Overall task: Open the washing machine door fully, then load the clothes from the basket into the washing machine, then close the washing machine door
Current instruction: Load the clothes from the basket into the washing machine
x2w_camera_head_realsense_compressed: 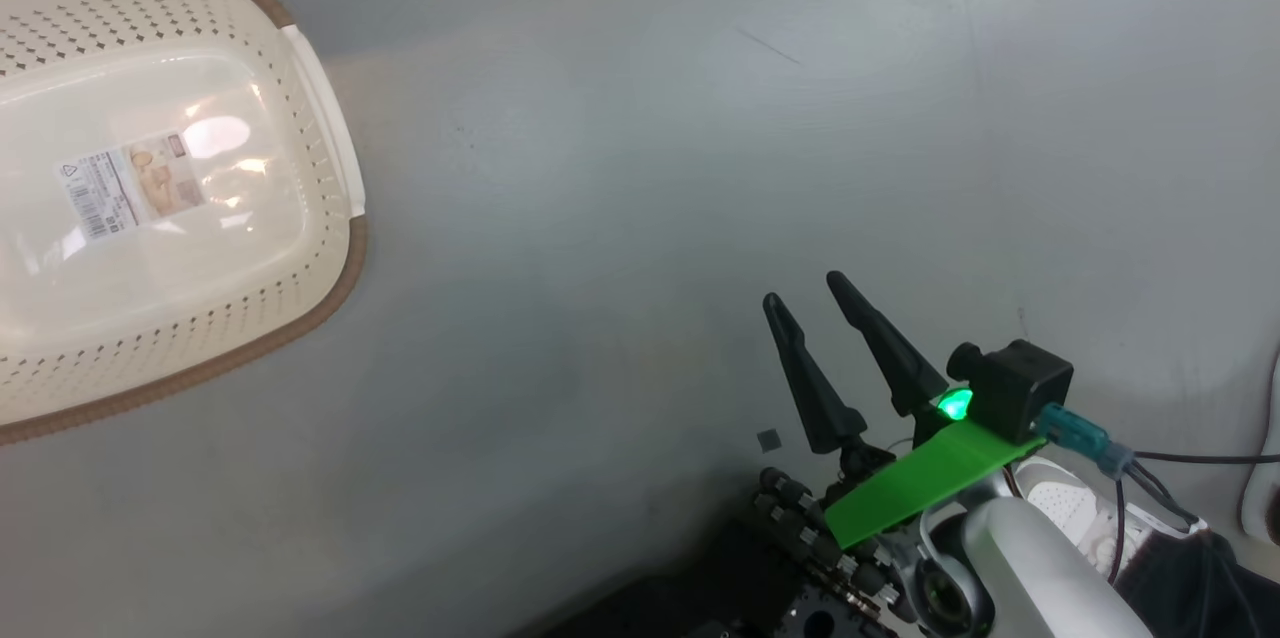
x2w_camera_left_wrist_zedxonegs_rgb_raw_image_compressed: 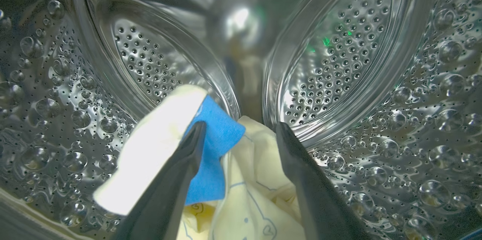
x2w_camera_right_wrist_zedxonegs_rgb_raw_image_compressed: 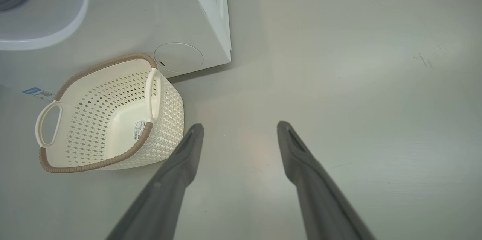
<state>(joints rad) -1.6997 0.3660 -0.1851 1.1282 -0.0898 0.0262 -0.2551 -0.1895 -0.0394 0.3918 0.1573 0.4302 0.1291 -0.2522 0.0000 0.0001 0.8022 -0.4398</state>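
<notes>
Pale-yellow soft clothes [x2w_camera_left_wrist_zedxonegs_rgb_raw_image_compressed: 260,172] with a blue patch lie beyond the left gripper [x2w_camera_left_wrist_zedxonegs_rgb_raw_image_compressed: 241,124], its fingers spread, inside the dimpled steel drum [x2w_camera_left_wrist_zedxonegs_rgb_raw_image_compressed: 339,63]. The right gripper [x2w_camera_right_wrist_zedxonegs_rgb_raw_image_compressed: 240,124] hangs spread above the smooth grey floor [x2w_camera_right_wrist_zedxonegs_rgb_raw_image_compressed: 357,82], with the perforated cream basket [x2w_camera_right_wrist_zedxonegs_rgb_raw_image_compressed: 165,119] beyond it, just beside the white washing machine [x2w_camera_right_wrist_zedxonegs_rgb_raw_image_compressed: 211,14].

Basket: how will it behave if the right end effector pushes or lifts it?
Probably light: the basket is empty, thin perforated plastic. Likely slides rather than tips on the smooth floor. Should stay rigid lifted by a handle, perhaps flexing slightly.
</notes>
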